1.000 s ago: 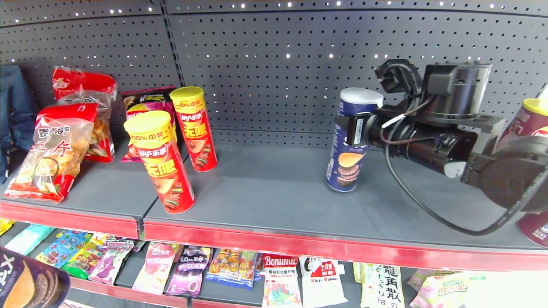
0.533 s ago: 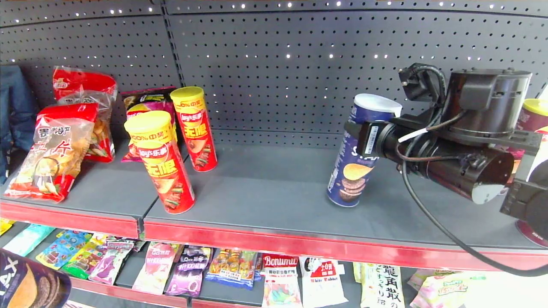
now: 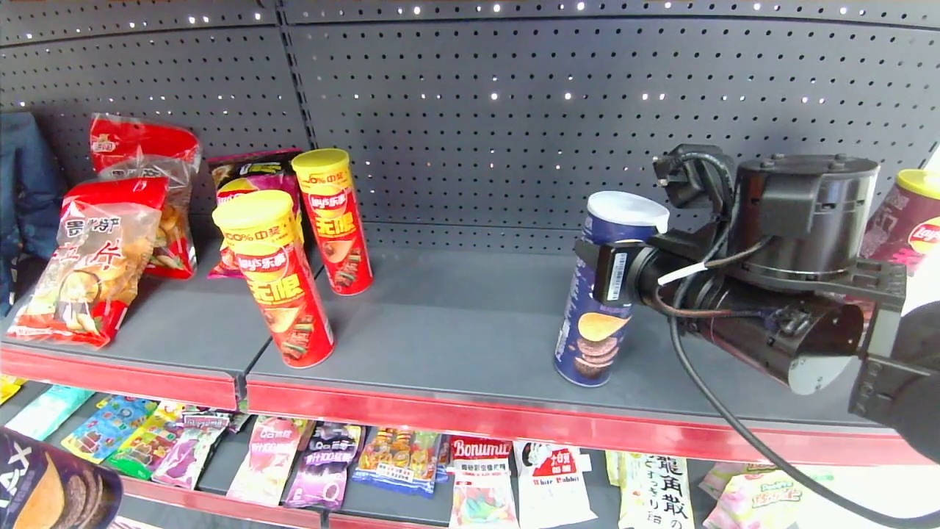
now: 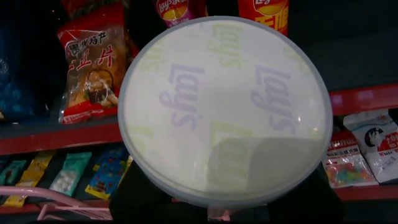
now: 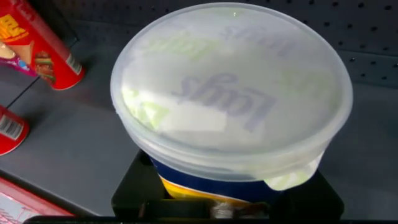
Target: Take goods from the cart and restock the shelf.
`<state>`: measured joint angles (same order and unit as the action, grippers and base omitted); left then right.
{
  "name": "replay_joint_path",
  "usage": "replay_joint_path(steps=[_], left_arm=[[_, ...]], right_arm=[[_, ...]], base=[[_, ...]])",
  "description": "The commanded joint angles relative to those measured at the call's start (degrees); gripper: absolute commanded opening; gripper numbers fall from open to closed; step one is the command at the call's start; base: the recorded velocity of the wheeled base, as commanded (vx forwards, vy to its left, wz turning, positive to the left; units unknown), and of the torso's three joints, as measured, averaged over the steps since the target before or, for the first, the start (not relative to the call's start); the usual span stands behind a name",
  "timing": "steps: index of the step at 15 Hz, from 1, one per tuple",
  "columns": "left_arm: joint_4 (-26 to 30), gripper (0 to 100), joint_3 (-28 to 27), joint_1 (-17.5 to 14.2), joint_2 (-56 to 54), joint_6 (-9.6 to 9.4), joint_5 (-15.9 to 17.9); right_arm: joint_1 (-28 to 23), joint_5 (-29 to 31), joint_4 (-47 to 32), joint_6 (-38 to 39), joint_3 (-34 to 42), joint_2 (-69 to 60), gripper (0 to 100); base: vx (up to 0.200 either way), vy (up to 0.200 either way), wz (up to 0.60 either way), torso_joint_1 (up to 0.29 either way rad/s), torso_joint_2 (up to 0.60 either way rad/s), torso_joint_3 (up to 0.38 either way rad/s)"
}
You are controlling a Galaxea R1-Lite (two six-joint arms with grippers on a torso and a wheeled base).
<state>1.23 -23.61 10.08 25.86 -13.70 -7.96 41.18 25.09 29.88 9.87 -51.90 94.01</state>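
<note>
Over the last second my right arm has drawn back from the pegboard toward the shelf's red front lip, bringing the blue can (image 3: 598, 330) with it. The can tipped on the way and now stands nearly upright near the front edge. I cannot tell whether its base touches the shelf.

The grey shelf (image 3: 455, 330) runs across the head view under the perforated back panel (image 3: 477, 147). At its left end I count two red crisp bags, one in front (image 3: 88, 257) and one behind (image 3: 147, 169), plus one purple bag (image 3: 250, 176) against the panel. Beside those stand two red cans with yellow lids, the nearer (image 3: 275, 275) by the front lip and the farther (image 3: 334, 220) behind it. One maroon can (image 3: 907, 217) with a yellow lid shows at the far right, behind the arm. Small packets (image 3: 404, 455) line the shelf below, too crowded to count.

The right gripper (image 3: 609, 268) is clamped around the blue can's upper body, just under its white lid (image 5: 230, 93). The left gripper (image 4: 224, 205) grips one other blue can (image 3: 44, 492), held low on my left in front of the lower shelves, well apart from the first.
</note>
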Motion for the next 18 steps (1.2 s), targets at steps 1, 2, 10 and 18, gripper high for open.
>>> replay_joint_path(steps=[1, 2, 10, 18], left_arm=[[0.0, 0, 0.1, 0.0, 0.0, -0.01, 0.0], [0.0, 0, 0.1, 0.0, 0.0, -0.01, 0.0], [0.0, 0, 0.8, 0.0, 0.0, -0.01, 0.1], [0.0, 0, 0.9, 0.0, 0.0, -0.01, 0.1]], right_arm=[[1.2, 0.2, -0.1, 0.0, 0.3, 0.2, 0], [2.1, 1.2, -0.1, 0.0, 0.6, 0.2, 0], [4.9, 5.2, -0.1, -0.4, 0.8, -0.1, 0], [7.8, 10.4, -0.1, -1.3, 0.5, -0.1, 0]], base=[[0.0, 0.0, 0.0, 0.0, 0.0, 0.0], [0.0, 0.0, 0.0, 0.0, 0.0, 0.0], [0.0, 0.0, 0.0, 0.0, 0.0, 0.0], [0.0, 0.0, 0.0, 0.0, 0.0, 0.0]])
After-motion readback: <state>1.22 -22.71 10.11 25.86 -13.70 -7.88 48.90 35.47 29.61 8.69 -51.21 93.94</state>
